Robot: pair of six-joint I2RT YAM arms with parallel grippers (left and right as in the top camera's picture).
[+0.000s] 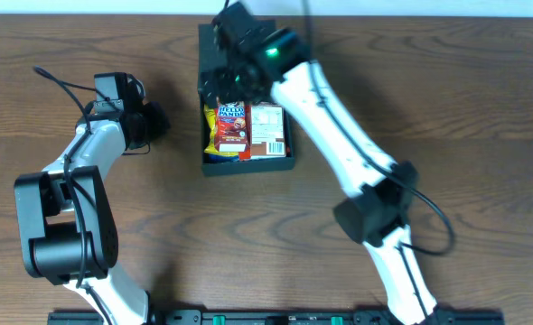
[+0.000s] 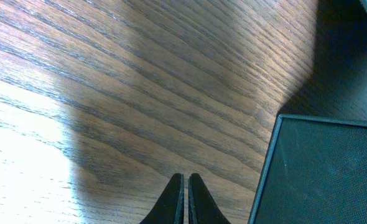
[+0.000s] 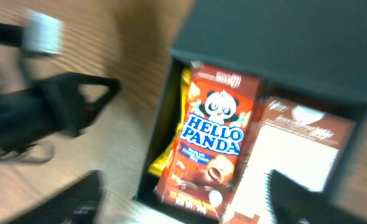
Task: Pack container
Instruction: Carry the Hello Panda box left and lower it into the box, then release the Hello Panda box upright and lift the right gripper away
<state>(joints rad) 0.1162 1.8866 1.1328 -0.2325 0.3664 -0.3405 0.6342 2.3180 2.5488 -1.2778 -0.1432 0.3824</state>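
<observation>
The black container stands open at the middle back of the table. Inside lie a red Hello Panda packet, a brown-and-white snack box and a yellow packet tucked at the left wall. My right gripper hovers over the back of the container, jaws wide apart and holding nothing. In the blurred right wrist view the Hello Panda packet and the snack box lie below the gripper. My left gripper rests shut left of the container, whose wall shows beside it.
The container's lid flap stands open at the far side. The left arm sits at the table's left, and the right arm crosses from the front right. Bare wood table surrounds the box.
</observation>
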